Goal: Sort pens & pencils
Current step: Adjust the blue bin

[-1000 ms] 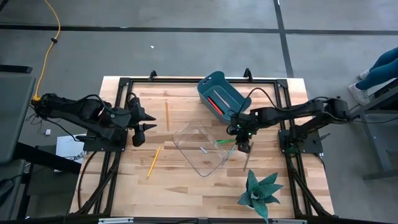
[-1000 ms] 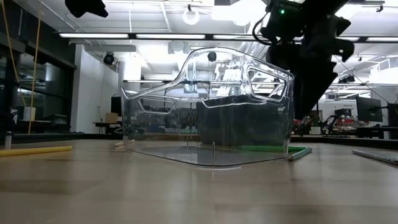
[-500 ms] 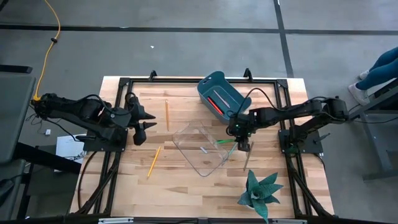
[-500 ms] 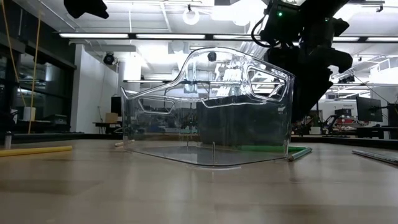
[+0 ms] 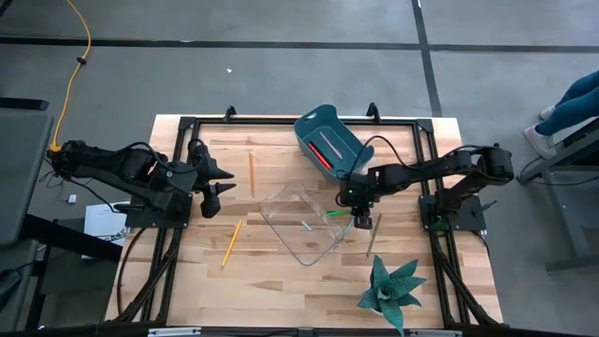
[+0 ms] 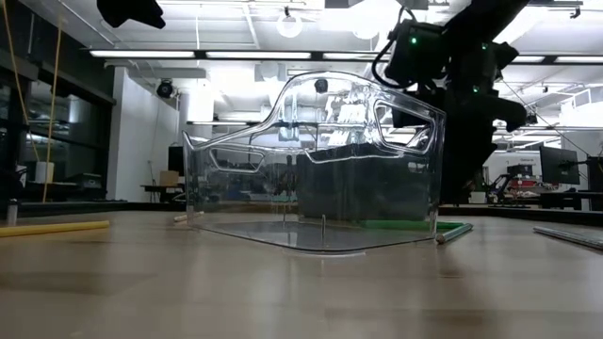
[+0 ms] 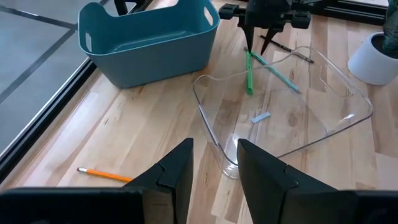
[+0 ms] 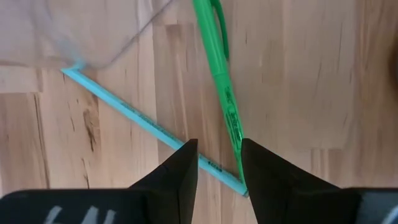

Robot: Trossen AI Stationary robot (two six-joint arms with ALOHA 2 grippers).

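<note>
Right of centre, the right gripper (jaws apart) hovers over the green pen and teal pencil; left gripper open.

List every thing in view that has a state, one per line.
right gripper: open, over the green pen and teal pencil
left gripper: open, waiting at the table's left
green pen: lying on the table
teal pencil: lying, meeting the pen's tip
clear bin: upright
blue bin: holds a red-orange pen
</note>
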